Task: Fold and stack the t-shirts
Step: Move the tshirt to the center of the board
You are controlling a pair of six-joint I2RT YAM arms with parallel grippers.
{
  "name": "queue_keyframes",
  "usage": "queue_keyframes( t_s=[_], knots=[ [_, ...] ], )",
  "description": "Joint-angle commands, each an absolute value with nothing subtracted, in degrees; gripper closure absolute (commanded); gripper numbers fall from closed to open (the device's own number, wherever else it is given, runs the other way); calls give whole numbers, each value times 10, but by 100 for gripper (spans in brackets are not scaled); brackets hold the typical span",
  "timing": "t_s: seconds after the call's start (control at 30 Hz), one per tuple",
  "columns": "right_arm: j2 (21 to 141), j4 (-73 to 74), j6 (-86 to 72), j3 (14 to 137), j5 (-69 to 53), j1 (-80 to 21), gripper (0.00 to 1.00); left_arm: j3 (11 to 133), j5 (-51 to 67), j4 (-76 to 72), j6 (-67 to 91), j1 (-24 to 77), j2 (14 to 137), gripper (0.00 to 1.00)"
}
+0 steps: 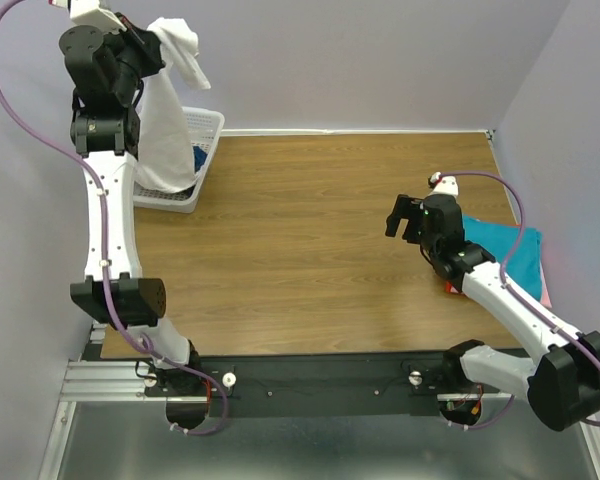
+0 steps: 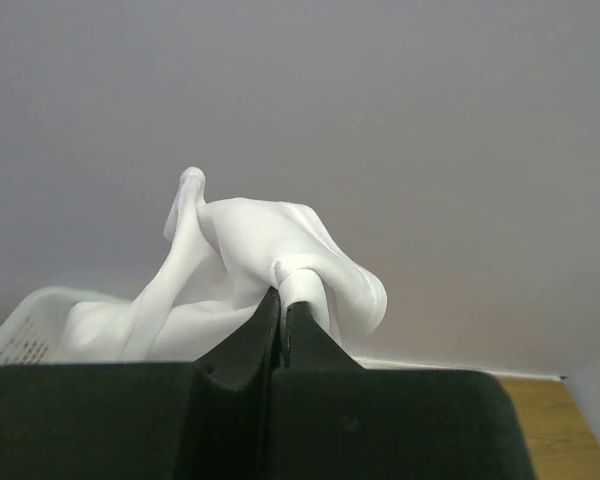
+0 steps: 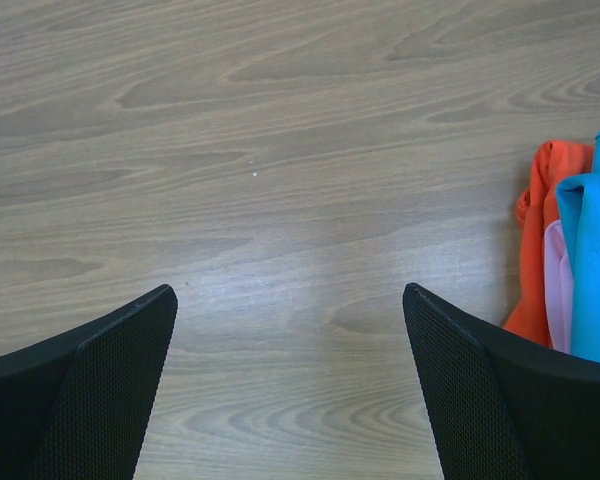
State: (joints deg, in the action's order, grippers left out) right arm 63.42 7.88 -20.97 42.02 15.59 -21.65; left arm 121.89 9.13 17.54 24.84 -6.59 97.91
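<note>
Hanging from the left gripper (image 1: 152,40), whose black fingers are pressed together on a bunched fold, the soft white cloth t-shirt (image 1: 170,120) dangles above the white plastic lattice basket (image 1: 208,125). Its lower end reaches down to the basket, where a scrap of dark blue cloth (image 1: 197,158) shows. Right of the basket, across the brown wood-grain table (image 1: 310,200), the right gripper (image 1: 405,218) hovers low with jaws spread wide, holding nothing. Farthest from the basket lies the stacked pile: a teal shirt (image 1: 500,245) on top, with pink (image 3: 555,280) and red-orange (image 3: 540,230) edges beneath. The pinch looks small to me, so the shirt could slip free. Its trailing end might also catch the lattice and drag the basket along.
</note>
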Motion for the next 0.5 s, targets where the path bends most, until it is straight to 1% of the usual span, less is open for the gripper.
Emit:
queue_keyframes(
  t_s=[0.0,0.1,0.13,0.17,0.3,0.47],
  knots=[
    [623,90,-219,414,182,-218,0,1213,155,117,244,-41,918,100],
    [612,89,-215,411,178,-218,0,1210,144,92,226,-2,881,100],
    [608,89,-214,410,178,-219,0,1210,133,85,221,35,865,100],
    [606,90,-213,409,183,-219,0,1213,134,75,222,45,857,100],
    [586,89,-218,406,197,-219,0,1210,173,44,239,75,824,100],
    [555,89,-229,401,220,-219,0,1119,217,-29,262,140,764,100]
  ],
)
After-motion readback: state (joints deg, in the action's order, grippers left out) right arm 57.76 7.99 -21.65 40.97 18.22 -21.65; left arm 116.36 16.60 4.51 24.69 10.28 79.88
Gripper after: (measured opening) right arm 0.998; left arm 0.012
